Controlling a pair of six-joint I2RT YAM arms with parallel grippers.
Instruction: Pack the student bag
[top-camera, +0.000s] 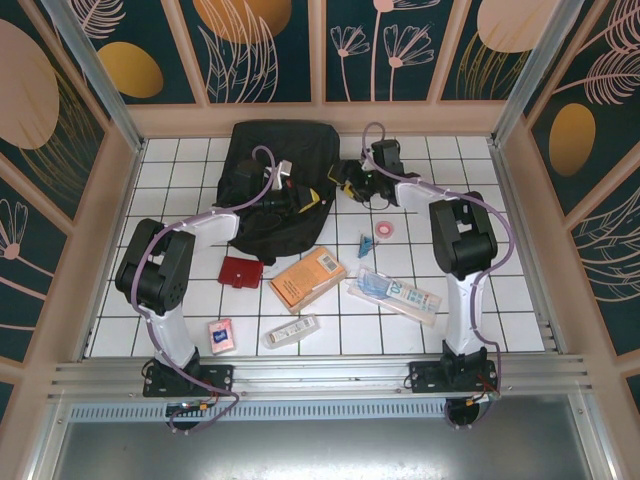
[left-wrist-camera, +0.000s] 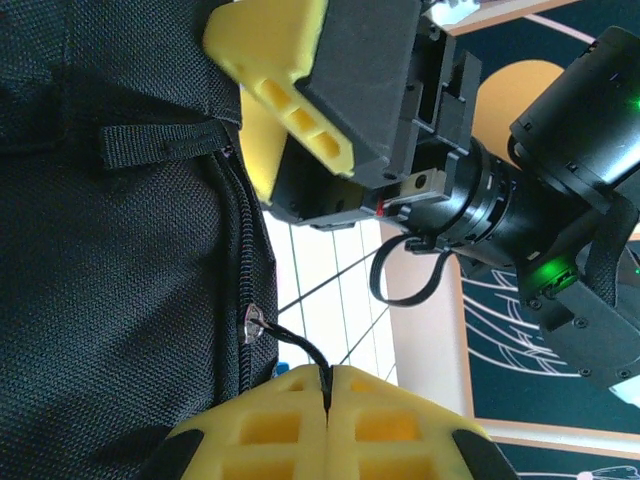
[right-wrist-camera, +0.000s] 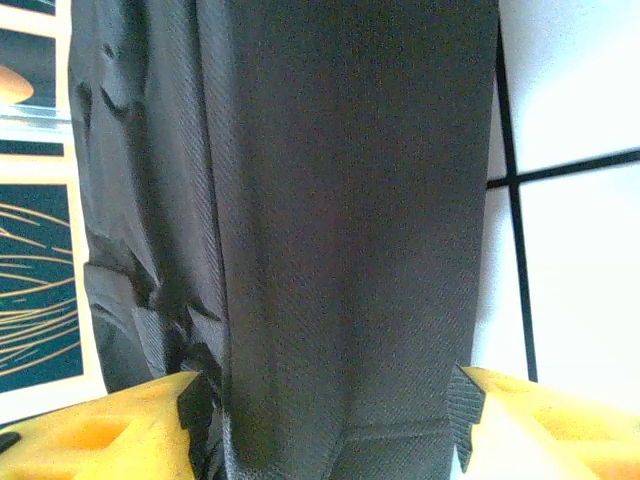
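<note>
The student bag (top-camera: 270, 165) lies at the far middle of the white tiled counter (top-camera: 500, 300), a little to the left, with both arms reaching onto its right side. The left hand (left-wrist-camera: 327, 378) has its yellow fingers pressed together, pinching the thin black cord (left-wrist-camera: 298, 349) that hangs from the metal zipper slider (left-wrist-camera: 252, 322). The cord runs up from the fingertips to the slider, which sits on the zipper track (left-wrist-camera: 238, 250) at the edge of the black cloth. The right hand (right-wrist-camera: 330, 420) is just beside the left one, at the bag's right edge. Its two yellow fingers (right-wrist-camera: 100, 435) stand wide apart with a broad fold of the bag's cloth between them. The cloth reaches both pads, but I cannot tell whether they squeeze it or only straddle it. Loose on the counter nearer the arm bases lie a red wallet (top-camera: 241, 272), an orange book (top-camera: 308, 279), a clear pencil pouch (top-camera: 393, 293), a white tube (top-camera: 291, 330) and a small pink packet (top-camera: 221, 336). A pink tape roll (top-camera: 383, 227) and a blue clip (top-camera: 367, 243) sit close together, just right of the bag's lower corner.
</note>
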